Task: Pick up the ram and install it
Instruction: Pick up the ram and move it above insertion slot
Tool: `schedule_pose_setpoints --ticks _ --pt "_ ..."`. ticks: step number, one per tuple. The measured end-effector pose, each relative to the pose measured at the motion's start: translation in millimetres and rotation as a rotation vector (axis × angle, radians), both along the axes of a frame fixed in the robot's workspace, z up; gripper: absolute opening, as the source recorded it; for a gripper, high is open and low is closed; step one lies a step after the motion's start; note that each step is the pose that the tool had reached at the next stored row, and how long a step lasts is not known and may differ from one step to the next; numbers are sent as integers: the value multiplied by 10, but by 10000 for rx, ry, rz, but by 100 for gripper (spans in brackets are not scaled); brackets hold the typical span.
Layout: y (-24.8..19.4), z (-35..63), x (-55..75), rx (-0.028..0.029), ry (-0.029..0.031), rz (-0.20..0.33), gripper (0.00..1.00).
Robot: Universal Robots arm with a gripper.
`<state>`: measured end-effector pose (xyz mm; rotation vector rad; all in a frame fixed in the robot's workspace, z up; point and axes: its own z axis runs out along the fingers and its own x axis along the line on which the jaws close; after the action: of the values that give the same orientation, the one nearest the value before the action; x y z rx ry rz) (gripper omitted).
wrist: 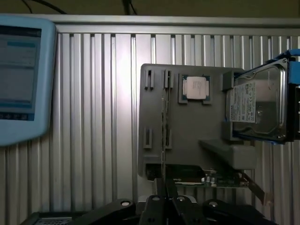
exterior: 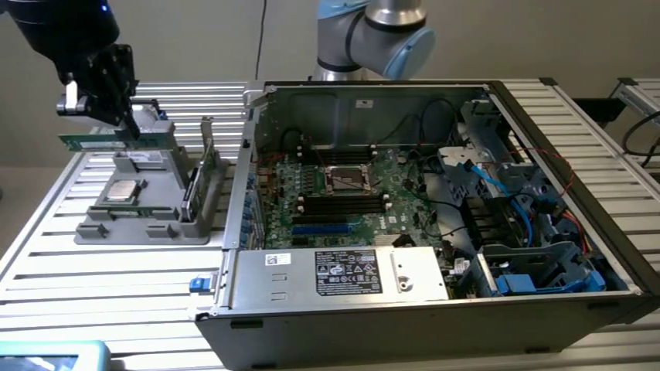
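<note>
The ram (exterior: 88,142) is a slim green stick, level and long side across, at the far end of the grey fixture (exterior: 134,228) on the exterior view's left. My dark gripper (exterior: 129,133) comes down from above with its fingers shut on the stick. One end juts out past the fixture's edge. In the wrist view the ram (wrist: 211,180) shows edge-on as a thin upright line just beyond my gripper (wrist: 163,201). The open computer case (exterior: 413,332) lies to the exterior view's right, with black memory slots (exterior: 341,205) on its motherboard below the processor socket (exterior: 348,179).
The fixture (wrist: 187,126) also carries a square silvery processor (wrist: 194,87) and an upright hard drive (wrist: 258,105) in a blue frame. A pale blue tablet (wrist: 18,79) lies on the slatted table. Cables and drive cages crowd the case's right side (exterior: 515,201).
</note>
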<state>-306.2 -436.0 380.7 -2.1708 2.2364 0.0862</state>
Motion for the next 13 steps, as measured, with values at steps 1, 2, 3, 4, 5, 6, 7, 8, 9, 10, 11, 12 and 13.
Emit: schedule_pose_setpoints --ticks 1,2,3,4,5,6,7,8,9,10,11,12,13 --pt "0 39 39 5 1 1 12" --pt "0 72 77 11 1 3 12" --pt "0 101 117 16 0 4 12" --pt "0 123 158 20 0 6 12" --pt "0 142 200 23 1 8 12" --pt "0 157 246 26 3 10 12" --pt "0 168 291 30 2 12 12" --pt "0 176 336 35 2 14 12" --pt "0 182 381 41 1 16 12" --pt "0 188 426 45 2 17 12" --pt "0 192 472 50 2 18 12" --pt "0 195 518 54 2 19 12" --pt "0 196 564 57 2 20 12"
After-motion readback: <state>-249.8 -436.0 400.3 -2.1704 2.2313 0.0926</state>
